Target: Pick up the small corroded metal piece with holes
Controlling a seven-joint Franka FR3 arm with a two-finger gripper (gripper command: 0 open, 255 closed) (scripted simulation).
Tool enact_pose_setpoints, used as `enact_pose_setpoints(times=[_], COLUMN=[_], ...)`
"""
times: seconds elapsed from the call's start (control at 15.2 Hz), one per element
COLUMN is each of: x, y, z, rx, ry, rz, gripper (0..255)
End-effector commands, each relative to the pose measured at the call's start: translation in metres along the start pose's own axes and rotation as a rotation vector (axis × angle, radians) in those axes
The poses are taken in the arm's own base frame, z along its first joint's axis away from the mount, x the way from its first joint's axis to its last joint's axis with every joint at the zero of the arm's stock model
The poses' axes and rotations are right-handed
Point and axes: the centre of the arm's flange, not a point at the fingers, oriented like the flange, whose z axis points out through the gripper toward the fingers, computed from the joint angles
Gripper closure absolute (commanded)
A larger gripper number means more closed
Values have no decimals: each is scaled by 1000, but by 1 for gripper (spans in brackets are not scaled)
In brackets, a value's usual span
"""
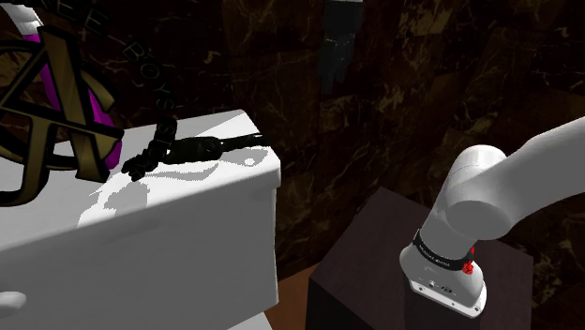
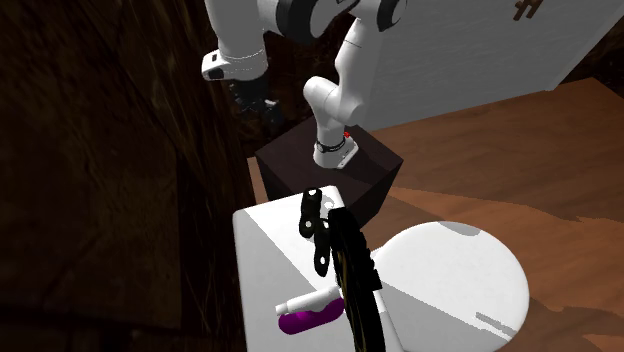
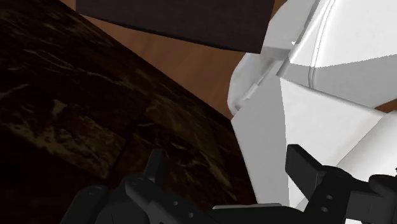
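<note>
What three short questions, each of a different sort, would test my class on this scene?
1. True or false: the gripper holds the dark metal piece with holes.
2. Multiple choice: the piece lies on A) the dark stand, B) the white tank top, C) the floor.
3. Fill in: in the wrist view, the gripper is ____ (open or shut).
Key: 1 false; 2 B; 3 open.

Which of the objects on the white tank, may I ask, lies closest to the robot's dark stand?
The black strip with holes, at the edge facing the stand; the purple item and the gold emblem sit farther back.
</note>
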Motion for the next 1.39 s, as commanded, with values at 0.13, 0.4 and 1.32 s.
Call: enact_pose_setpoints(times=[0.13, 0.4, 1.32], x=[37, 67, 127], y=[-47, -95, -238], z=[0, 3, 35], rx=[-5, -10, -25], ry=[-43, -85, -201], rz=[-87, -173, -407], gripper=[0, 0, 0])
